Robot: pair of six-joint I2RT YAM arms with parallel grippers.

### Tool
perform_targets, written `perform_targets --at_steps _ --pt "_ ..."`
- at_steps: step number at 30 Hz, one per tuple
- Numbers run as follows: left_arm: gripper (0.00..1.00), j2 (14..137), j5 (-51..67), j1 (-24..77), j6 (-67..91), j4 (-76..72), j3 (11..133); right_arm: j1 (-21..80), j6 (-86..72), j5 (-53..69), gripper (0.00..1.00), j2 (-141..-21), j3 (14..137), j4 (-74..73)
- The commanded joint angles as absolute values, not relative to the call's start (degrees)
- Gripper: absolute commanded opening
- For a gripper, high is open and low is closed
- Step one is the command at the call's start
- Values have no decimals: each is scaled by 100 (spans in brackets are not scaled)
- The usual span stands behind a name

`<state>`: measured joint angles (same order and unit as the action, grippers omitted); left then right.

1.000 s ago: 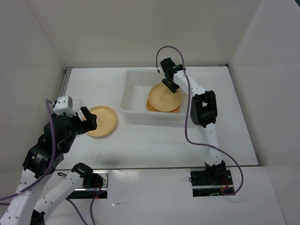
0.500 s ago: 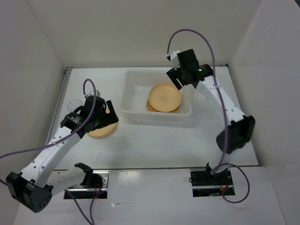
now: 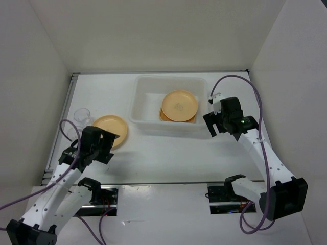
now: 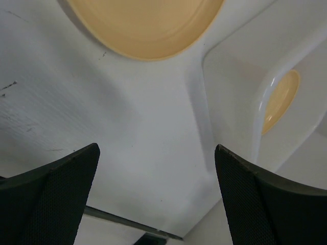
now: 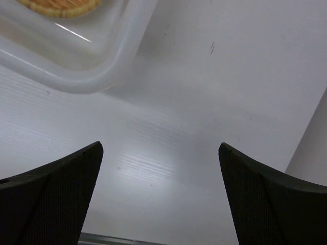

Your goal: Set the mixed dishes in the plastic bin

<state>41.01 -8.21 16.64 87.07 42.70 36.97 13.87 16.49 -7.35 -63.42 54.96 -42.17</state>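
Left arm [image 3: 69, 171] bent low over white table [image 3: 168, 153] — left pincer [image 4: 157, 148] spread, empty; round tan-yellow plate [image 4: 143, 25] just ahead. Right pincer [image 5: 160, 145] spread, empty — translucent white plastic bin [image 5: 87, 79] ahead-left, holding second tan-yellow plate [image 3: 179, 105].

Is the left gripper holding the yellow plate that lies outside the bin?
No, in the left wrist view the left gripper is open and empty, and the plate lies on the table beyond it.

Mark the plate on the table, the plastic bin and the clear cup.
plate on the table [image 3: 111, 127]: top external view, middle of its dish.
plastic bin [image 3: 137, 104]: top external view, left wall.
clear cup [image 3: 83, 115]: top external view, its rim.
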Motion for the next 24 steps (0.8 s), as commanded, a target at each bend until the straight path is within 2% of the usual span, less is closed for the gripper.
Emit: perform_targets --at_steps 1,8,14,20,24 --pt "100 3631 -1063 1600 10149 4596 3666 1284 1433 -387 98 -5977 5520 -3358" --pt "100 4112 -740 1441 11179 4483 3060 1151 1433 -132 98 -5837 5037 -2900" --pt "100 5068 -738 1073 11040 4210 3234 1090 1433 -308 98 -5643 5089 -2900" --pt "100 6406 -677 694 10521 3929 3893 1090 1512 -229 98 -4783 5036 -2909" --pt "100 7214 -677 571 10318 3929 4394 1029 1968 166 98 -3642 4492 -2776"
